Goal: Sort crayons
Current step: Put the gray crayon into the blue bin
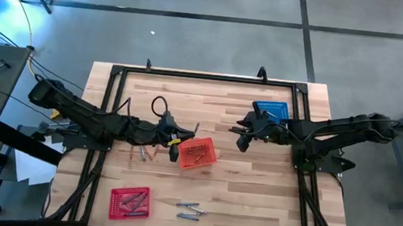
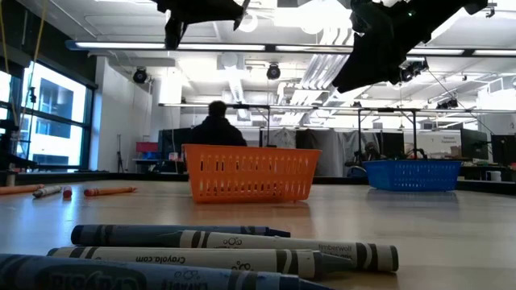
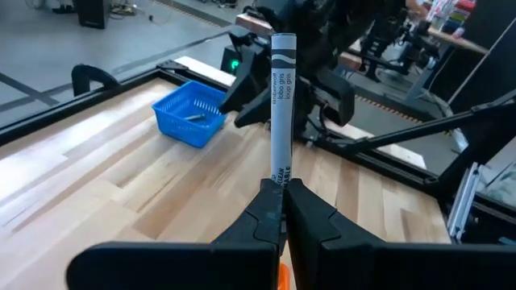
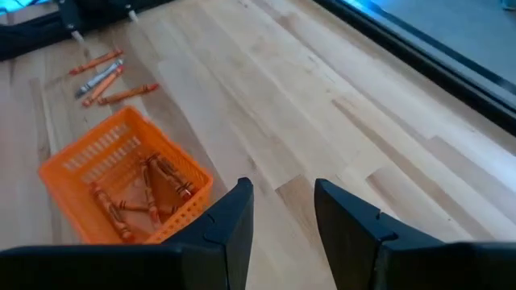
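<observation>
Two arms meet mid-table: left gripper (image 3: 282, 193) pinches a grey crayon (image 3: 281, 105) upright, offering it toward the right gripper's (image 4: 282, 201) open jaws at three o'clock, apparently for handover.

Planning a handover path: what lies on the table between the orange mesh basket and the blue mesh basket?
Only bare wooden tabletop between orange mesh basket and blue mesh basket, per high view.

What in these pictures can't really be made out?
- Loose crayons near the table's front edge: too small in the high view to tell their colours.
- Blue basket: partly covered by the right arm in the high view; only one crayon shows inside in the left wrist view.
- Grey crayon in the shut left gripper: its lower end is hidden between the fingers.
- Person behind the orange basket: a dark outline, cut off by the basket.
</observation>
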### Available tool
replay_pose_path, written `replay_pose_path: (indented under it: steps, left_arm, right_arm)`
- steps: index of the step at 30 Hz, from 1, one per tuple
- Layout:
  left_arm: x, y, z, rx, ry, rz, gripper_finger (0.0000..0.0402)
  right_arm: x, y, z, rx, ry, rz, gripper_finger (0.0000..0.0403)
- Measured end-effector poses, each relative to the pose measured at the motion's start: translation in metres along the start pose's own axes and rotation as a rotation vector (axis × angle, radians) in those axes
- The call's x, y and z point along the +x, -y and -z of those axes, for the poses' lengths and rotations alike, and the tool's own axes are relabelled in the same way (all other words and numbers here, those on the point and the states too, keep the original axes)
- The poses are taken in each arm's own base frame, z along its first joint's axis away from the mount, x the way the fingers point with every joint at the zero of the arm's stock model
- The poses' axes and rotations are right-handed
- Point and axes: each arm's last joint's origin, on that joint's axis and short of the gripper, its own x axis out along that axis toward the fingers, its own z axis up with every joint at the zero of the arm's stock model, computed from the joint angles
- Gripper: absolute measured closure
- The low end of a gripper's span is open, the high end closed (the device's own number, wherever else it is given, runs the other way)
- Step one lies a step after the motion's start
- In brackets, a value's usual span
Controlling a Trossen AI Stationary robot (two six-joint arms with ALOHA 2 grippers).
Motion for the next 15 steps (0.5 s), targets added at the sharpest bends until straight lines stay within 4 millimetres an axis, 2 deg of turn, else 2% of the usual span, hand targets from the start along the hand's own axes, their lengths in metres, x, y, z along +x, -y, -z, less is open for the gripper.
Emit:
replay_pose_path:
  steps: [8,12,15]
  left_arm:
    - [-0.0002,0.0003,-0.0042,-0.011,0.052,-0.027,0.0401]
    - [-0.0002,-0.0001,-0.005,-0.016,0.066,-0.045,0.0401]
    - [-0.0002,-0.0002,-0.0051,-0.031,0.068,-0.05,0.0401]
  right_arm:
    - [-0.0002,0.0035,-0.0015,-0.023,0.053,0.117,0.0274]
    - [-0.0001,0.0003,-0.0031,-0.007,0.045,0.036,0.0274]
    - [-0.0003,-0.0034,-0.0073,-0.058,0.071,-0.034,0.0274]
